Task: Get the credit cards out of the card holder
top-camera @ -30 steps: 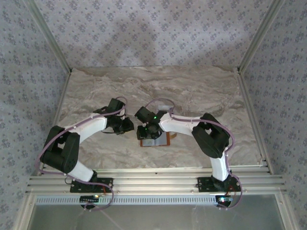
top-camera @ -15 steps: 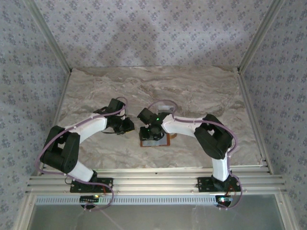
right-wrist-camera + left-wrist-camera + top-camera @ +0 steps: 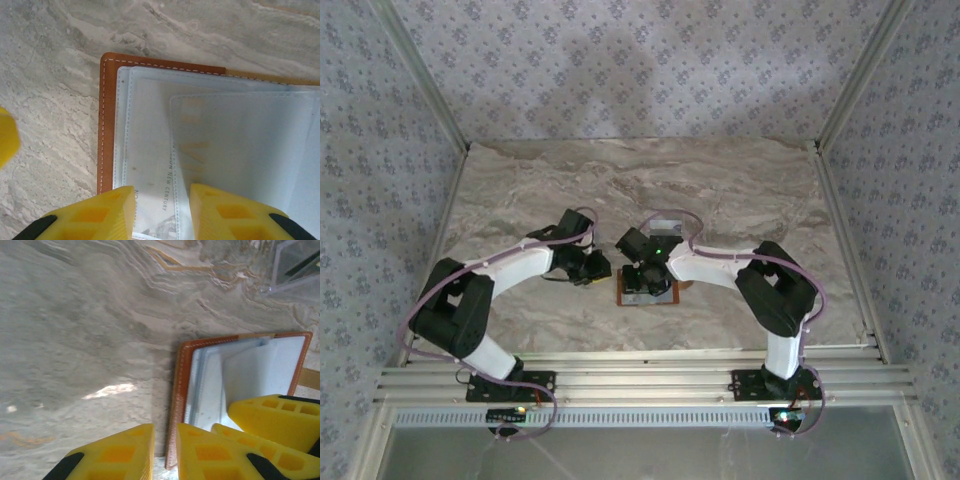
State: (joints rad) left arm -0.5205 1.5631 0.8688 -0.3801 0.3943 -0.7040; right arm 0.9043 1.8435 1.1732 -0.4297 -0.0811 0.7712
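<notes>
near the table's (image 3: 520, 200) front edge, the left arm has swung in beside the open card holder (image 3: 662, 296). left gripper (image 3: 162, 452) is barely parted at its leather edge, right gripper (image 3: 162, 212) parted over the sleeved credit cards (image 3: 150, 172). likely bracing; nothing is out yet.

Orange-brown leather card holder (image 3: 103, 125), white stitching, grey-blue translucent sleeves (image 3: 150, 150) — yellow ribbed fingertips (image 3: 235, 215) — beige-grey marbled tabletop (image 3: 75, 315), grey floral-print walls (image 3: 620, 60).

An orange-brown leather card holder (image 3: 104, 125) is laid open and flat on the marbled counter (image 3: 50, 125), its clear plastic sleeves (image 3: 240, 150) turned upward. A pale printed credit card (image 3: 150, 197) is seen tucked inside one sleeve.
</notes>
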